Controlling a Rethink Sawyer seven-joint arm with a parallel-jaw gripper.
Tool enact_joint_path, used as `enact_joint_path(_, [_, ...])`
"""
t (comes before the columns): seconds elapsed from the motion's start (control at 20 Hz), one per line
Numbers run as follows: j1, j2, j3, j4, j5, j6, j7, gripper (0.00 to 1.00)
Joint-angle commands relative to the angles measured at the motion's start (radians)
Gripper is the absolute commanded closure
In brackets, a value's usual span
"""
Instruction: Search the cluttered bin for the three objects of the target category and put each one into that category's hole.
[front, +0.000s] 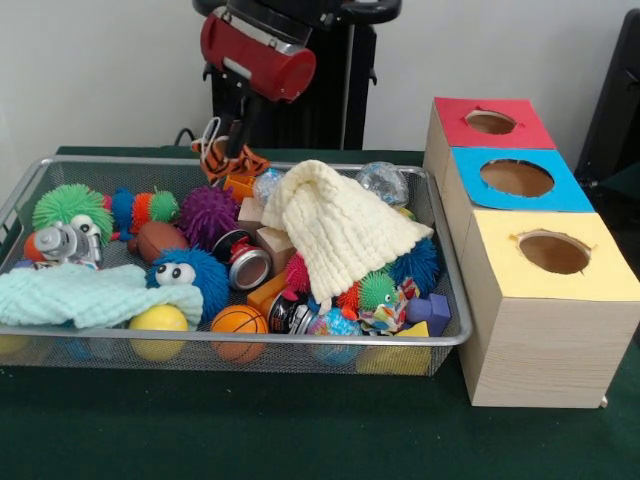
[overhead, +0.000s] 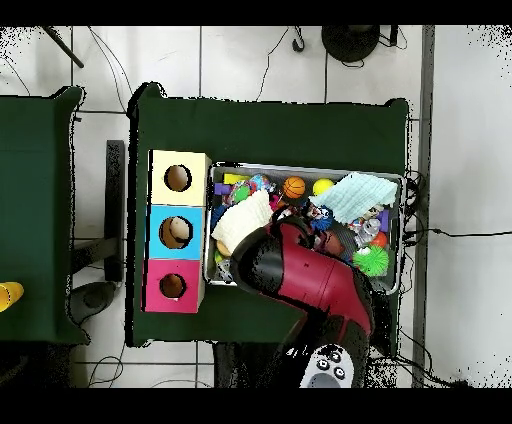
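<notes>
The bin (front: 300, 338) of silver wire mesh is piled with toys; it also shows in the overhead view (overhead: 300, 167). The red-topped hole (front: 490, 122) is the farthest of three on the wooden box row right of the bin, and shows in the overhead view (overhead: 172, 286). My gripper (front: 236, 150) hangs under the red arm at the bin's far rim, right at an orange striped toy (front: 228, 163). It holds the toy. In the overhead view the arm (overhead: 310, 275) hides the gripper and part of the bin.
A cream cloth (front: 335, 225) drapes over the bin's middle and a mint cloth (front: 80, 295) lies front left. Spiky balls (front: 70, 207), a blue fuzzy toy (front: 185, 275), a basketball (front: 238, 322), a can (front: 245, 262) and blocks lie around. Blue (front: 517, 178) and yellow (front: 553, 252) holes are nearer.
</notes>
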Motion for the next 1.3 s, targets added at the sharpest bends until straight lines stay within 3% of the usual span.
enact_joint_path(0.05, [0.001, -0.011, 0.18, 0.093, 0.106, 0.151, 0.196, 1.0])
enact_joint_path(0.3, [0.057, 0.007, 0.157, 0.101, 0.164, 0.148, 0.246, 1.0])
enact_joint_path(0.6, [0.151, 0.004, 0.091, 0.071, 0.235, 0.247, 0.305, 1.0])
enact_joint_path(0.9, [0.216, 0.017, 0.065, 0.063, 0.298, 0.28, 0.341, 1.0])
enact_joint_path(1.15, [0.278, 0.051, 0.04, 0.04, 0.346, 0.319, 0.399, 1.0])
enact_joint_path(1.3, [0.329, 0.078, -0.015, 0.004, 0.348, 0.386, 0.447, 1.0])
